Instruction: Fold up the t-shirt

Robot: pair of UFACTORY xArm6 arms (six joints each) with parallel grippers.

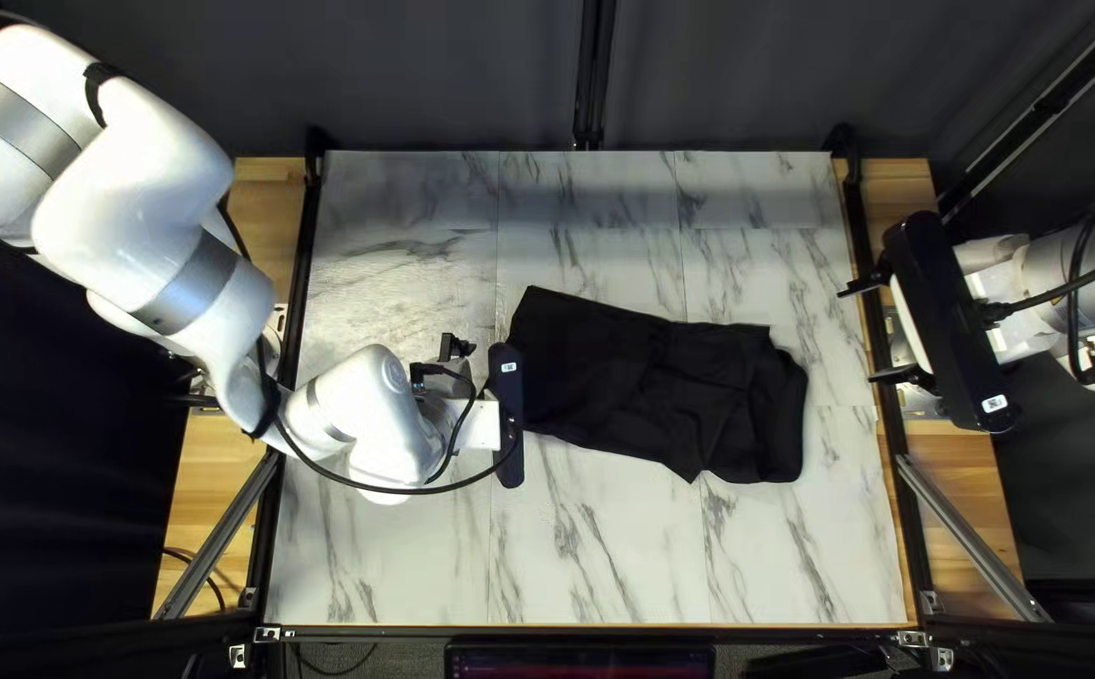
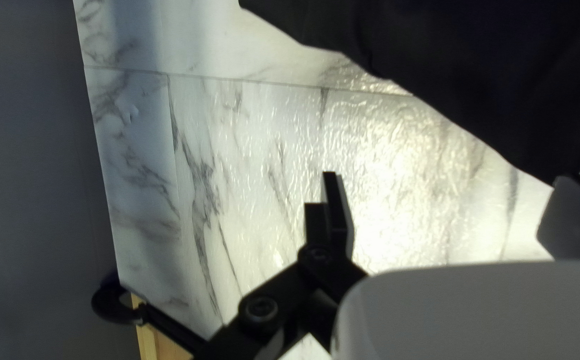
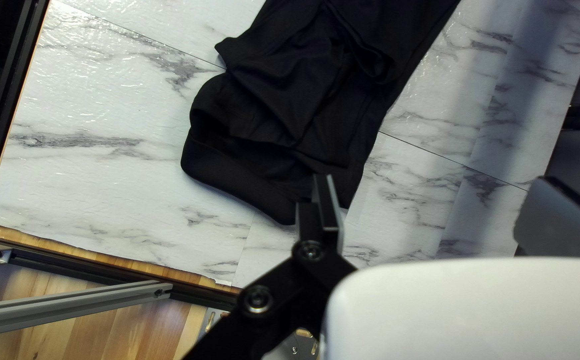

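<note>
Fingers spread, left hand hovers by left edge of t-shirt, right hand at table's right edge.

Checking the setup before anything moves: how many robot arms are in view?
2. My left arm reaches over the table to near the black shirt; my right arm is at the table's right edge.
</note>
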